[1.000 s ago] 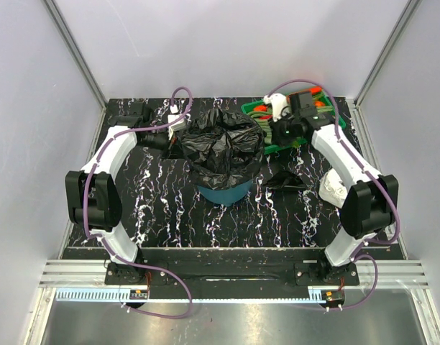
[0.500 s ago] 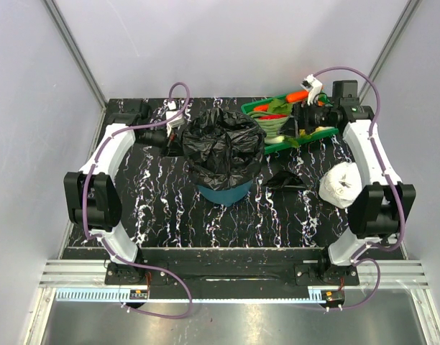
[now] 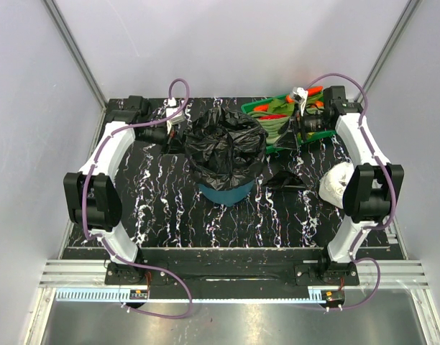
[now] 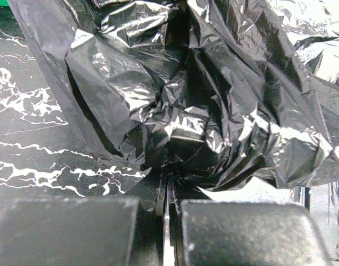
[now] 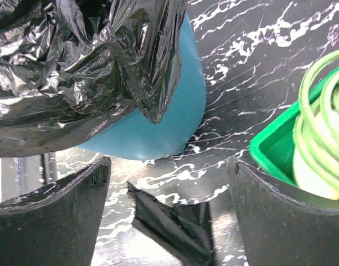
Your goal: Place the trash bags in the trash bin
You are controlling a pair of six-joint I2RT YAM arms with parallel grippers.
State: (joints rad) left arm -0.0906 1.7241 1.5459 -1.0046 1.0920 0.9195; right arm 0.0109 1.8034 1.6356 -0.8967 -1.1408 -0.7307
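**Desk:** What are the tools doing?

**Photographer:** The left tool is clamped shut on a fold of the draped trash bag. The bag hangs over the rim of the trash bin, mid-counter. The right tool gapes wide and holds nothing. It hovers by the green tray, just right of the bin.

**Desk:** And the other bag?

**Photographer:** The loose trash bag lies flat on the counter between the bin and the white wad. From the right tool it sits toward the near edge, low between the spread fingers in the wrist view. Its long axis runs roughly left to right, one tapered end pointing at the bin.

**Desk:** Whose reach?

**Photographer:** The right arm is nearer. I judge it must drop back and down, fingers across that axis.
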